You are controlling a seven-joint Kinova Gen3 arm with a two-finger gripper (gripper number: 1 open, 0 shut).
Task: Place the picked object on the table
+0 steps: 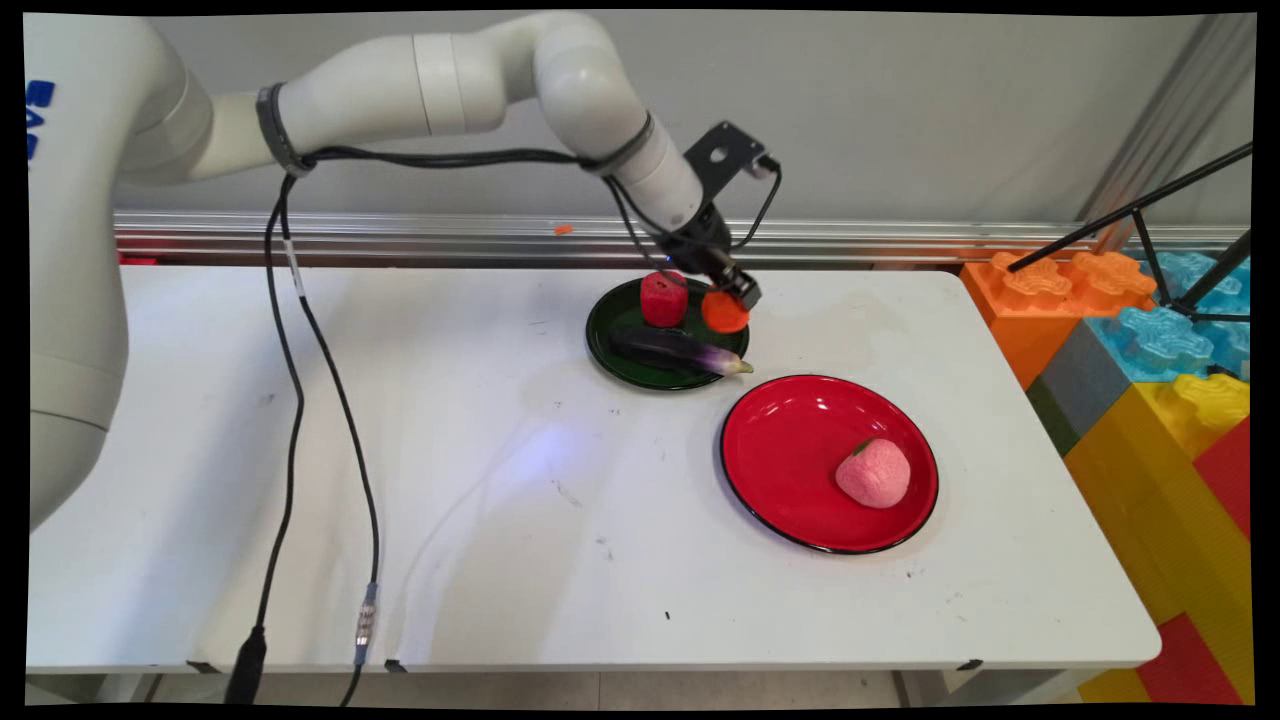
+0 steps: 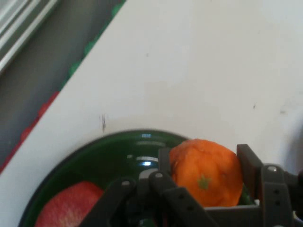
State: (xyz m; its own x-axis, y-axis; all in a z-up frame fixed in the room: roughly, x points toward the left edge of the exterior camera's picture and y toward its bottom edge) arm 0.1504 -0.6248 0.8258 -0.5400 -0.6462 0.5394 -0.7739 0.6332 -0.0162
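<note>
My gripper [image 1: 728,300] is shut on an orange toy fruit [image 1: 724,313], holding it just over the right rim of a dark green plate [image 1: 606,340]. In the hand view the orange fruit [image 2: 204,172] sits squeezed between the two black fingers [image 2: 249,163], above the green plate [image 2: 109,158]. On that plate a red toy fruit [image 1: 663,298] stands at the back and a purple eggplant [image 1: 678,351] lies across the front. The red fruit [image 2: 68,208] shows at the hand view's lower left.
A red plate [image 1: 780,440] with a pink peach [image 1: 873,473] lies to the front right. Large coloured foam blocks [image 1: 1150,370] and a black tripod leg [image 1: 1140,215] stand past the table's right edge. Black cables [image 1: 290,400] hang at the left. A metal rail [image 1: 400,238] runs along the back.
</note>
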